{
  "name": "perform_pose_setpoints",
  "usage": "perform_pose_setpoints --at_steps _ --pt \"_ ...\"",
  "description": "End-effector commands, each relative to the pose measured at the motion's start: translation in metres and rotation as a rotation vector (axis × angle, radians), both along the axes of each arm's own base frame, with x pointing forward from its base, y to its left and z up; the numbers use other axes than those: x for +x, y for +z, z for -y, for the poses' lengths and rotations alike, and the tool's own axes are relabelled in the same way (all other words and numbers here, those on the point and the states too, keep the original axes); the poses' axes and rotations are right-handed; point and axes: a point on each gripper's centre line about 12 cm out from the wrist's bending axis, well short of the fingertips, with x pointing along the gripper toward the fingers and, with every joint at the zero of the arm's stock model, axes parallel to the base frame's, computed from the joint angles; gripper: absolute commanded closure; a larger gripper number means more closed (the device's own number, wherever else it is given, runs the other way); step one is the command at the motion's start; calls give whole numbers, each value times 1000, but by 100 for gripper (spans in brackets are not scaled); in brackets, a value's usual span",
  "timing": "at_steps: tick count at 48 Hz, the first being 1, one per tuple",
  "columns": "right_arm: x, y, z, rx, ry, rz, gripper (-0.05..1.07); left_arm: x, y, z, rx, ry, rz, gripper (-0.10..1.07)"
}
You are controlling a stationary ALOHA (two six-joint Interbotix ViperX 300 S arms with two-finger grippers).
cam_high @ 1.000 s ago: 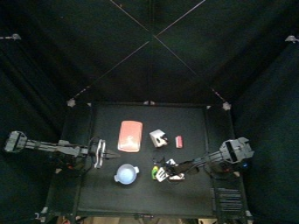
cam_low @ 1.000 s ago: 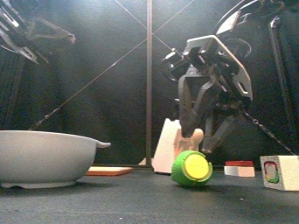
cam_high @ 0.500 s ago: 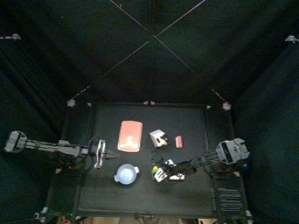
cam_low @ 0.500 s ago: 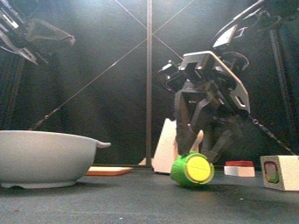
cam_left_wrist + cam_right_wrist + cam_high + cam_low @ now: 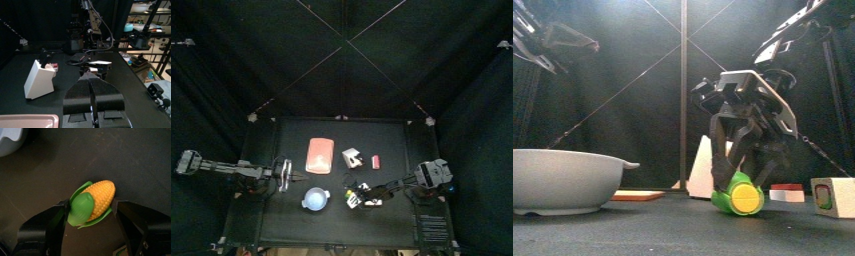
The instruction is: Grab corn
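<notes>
1. Two jaws of my right gripper [image 5: 93, 218] stand wide apart, straddling the corn [image 5: 92, 203] lying on the table [image 5: 140, 163].
2. My left gripper [image 5: 93, 82] rests pressed together.

A small yellow-and-green corn cob [image 5: 93, 203] of glossy, bumpy plastic was seen on the matt black table [image 5: 133, 158], beside a smooth pale blue plastic bowl [image 5: 560, 180] and a matt white block [image 5: 39, 79].
</notes>
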Motion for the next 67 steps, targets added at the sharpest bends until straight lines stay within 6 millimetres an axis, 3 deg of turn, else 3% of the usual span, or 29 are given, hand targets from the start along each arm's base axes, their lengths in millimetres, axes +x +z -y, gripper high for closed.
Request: perform_pose_setpoints --at_steps 1,18,33,41,51,67 --pt "5 10 2 0 -5 24 12 2 4 -1 1 5 14 101" --pt "4 31 5 -20 -12 43 31 1 4 -2 -1 8 12 101" --pt "1 77 13 -120 65 173 32 2 4 -2 1 8 14 101" --pt "-3 93 21 -161 81 220 32 2 6 -2 2 7 23 101" --pt "-1 97 35 -169 59 239 32 1 5 -2 1 8 22 101" --pt "0 97 40 -168 54 249 32 2 5 -2 2 11 20 101"
